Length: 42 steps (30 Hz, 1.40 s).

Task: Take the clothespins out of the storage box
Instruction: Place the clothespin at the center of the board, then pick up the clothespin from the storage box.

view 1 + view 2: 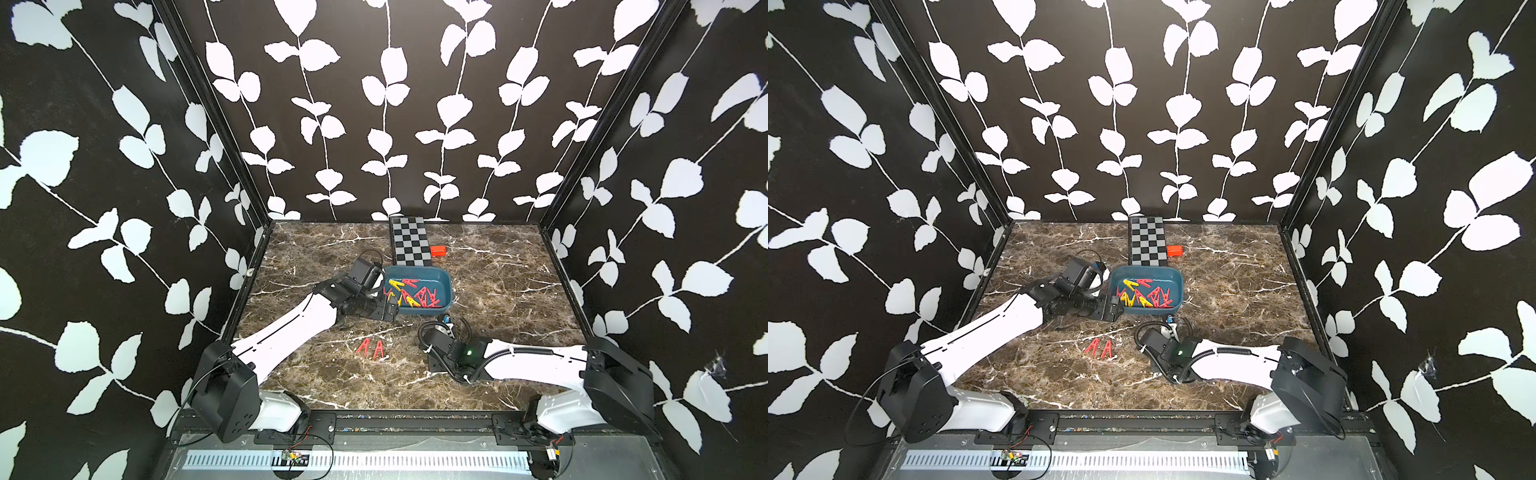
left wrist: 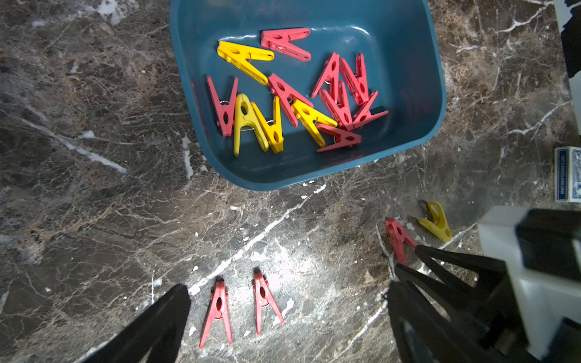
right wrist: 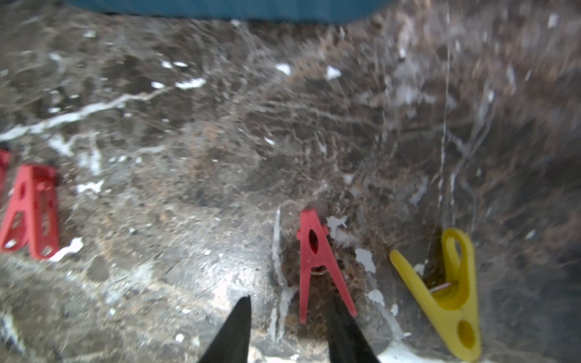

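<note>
Half-open right fingers (image 3: 235, 333) around one leg of a red clothespin (image 3: 311, 251) flat on the desk (image 3: 188, 157), not clamping; left fingers (image 2: 166, 317) wide, empty. Other clothespins (image 2: 245, 125) in the storage box (image 2: 393, 63). Could snag, drag it when lifting.

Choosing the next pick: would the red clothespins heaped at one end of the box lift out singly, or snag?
Probably snag: the heaped red clothespins overlap with legs crossed, so one may drag neighbours. They look light and rigid, likely sliding on the glossy storage box.
</note>
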Tool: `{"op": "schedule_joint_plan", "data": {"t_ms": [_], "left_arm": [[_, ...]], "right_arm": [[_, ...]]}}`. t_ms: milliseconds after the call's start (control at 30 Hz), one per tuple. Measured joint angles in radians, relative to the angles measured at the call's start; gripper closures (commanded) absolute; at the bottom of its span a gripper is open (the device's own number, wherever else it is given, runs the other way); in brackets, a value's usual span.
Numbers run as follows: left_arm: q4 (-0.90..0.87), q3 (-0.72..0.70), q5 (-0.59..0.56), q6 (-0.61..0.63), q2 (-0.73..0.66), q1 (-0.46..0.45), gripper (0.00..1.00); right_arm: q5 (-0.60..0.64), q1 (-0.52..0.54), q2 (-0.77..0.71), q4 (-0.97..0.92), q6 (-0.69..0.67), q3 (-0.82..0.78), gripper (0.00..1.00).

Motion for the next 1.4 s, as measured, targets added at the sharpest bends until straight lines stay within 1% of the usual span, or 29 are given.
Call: {"op": "schedule_joint_plan", "data": {"t_ms": [67, 133, 233, 333, 500, 567, 633, 767, 1033, 1267, 1400], "left_arm": [[0.008, 0.0, 0.001, -0.003, 0.0, 0.0, 0.01], [0.015, 0.0, 0.001, -0.008, 0.0, 0.0, 0.03], [0.026, 0.0, 0.002, -0.023, 0.004, 0.0, 0.07], [0.035, 0.007, 0.001, -0.035, 0.024, 0.0, 0.11], [0.038, 0.039, 0.0, -0.062, 0.081, 0.0, 0.18], [0.037, 0.059, -0.001, -0.074, 0.109, 0.0, 0.23], [0.036, 0.085, -0.005, -0.082, 0.14, 0.0, 0.26], [0.022, 0.169, -0.026, -0.102, 0.222, -0.003, 0.29], [-0.027, 0.364, -0.083, -0.159, 0.411, -0.023, 0.47], [-0.066, 0.52, -0.134, -0.212, 0.567, -0.049, 0.51], [-0.098, 0.627, -0.154, -0.231, 0.665, -0.069, 0.52]], "right_arm": [[0.013, -0.002, -0.034, -0.025, -0.023, 0.023, 0.37], [0.02, -0.011, -0.065, -0.044, -0.047, 0.042, 0.31], [0.018, -0.044, -0.106, -0.059, -0.096, 0.065, 0.14], [0.016, -0.093, -0.129, -0.074, -0.149, 0.087, 0.02], [0.014, -0.169, -0.135, -0.106, -0.235, 0.127, 0.01], [0.006, -0.206, -0.135, -0.115, -0.266, 0.142, 0.01], [-0.008, -0.244, -0.135, -0.118, -0.294, 0.154, 0.01], [-0.036, -0.31, -0.135, -0.12, -0.347, 0.173, 0.01], [-0.092, -0.394, -0.126, -0.118, -0.423, 0.214, 0.01], [-0.151, -0.451, -0.117, -0.118, -0.463, 0.216, 0.01], [-0.182, -0.47, -0.117, -0.112, -0.483, 0.216, 0.01]]}}
